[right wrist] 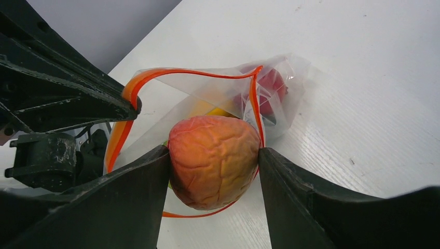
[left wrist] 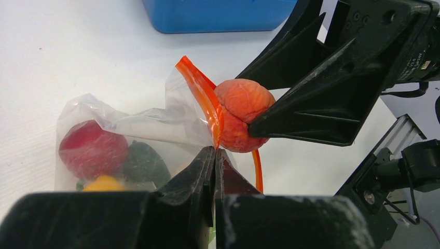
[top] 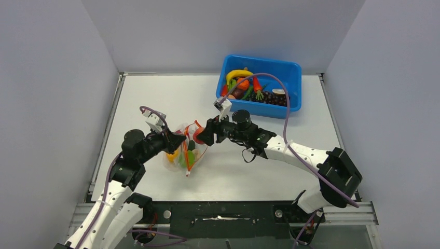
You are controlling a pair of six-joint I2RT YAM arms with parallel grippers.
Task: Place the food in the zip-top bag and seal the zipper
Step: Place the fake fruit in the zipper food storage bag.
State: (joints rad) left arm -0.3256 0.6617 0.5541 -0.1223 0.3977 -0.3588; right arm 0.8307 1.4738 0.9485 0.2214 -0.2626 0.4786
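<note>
The clear zip-top bag (top: 188,151) lies at mid-table, its mouth lifted toward the right arm. My left gripper (left wrist: 215,150) is shut on the orange-red zipper (left wrist: 205,101), pinching one lip of the mouth and holding it up. The zipper (right wrist: 181,72) forms an open loop in the right wrist view. A wrinkled peach (right wrist: 214,158) sits between the fingers of my right gripper (right wrist: 214,165), just at the mouth of the bag. Inside the bag lie a red apple (left wrist: 92,149), a dark green piece (left wrist: 144,162) and a yellow-orange pepper (left wrist: 104,183).
A blue bin (top: 261,78) with several more toy fruits and vegetables stands at the back right of the white table (top: 155,98). The two grippers meet nose to nose over the bag. Grey walls close in the sides.
</note>
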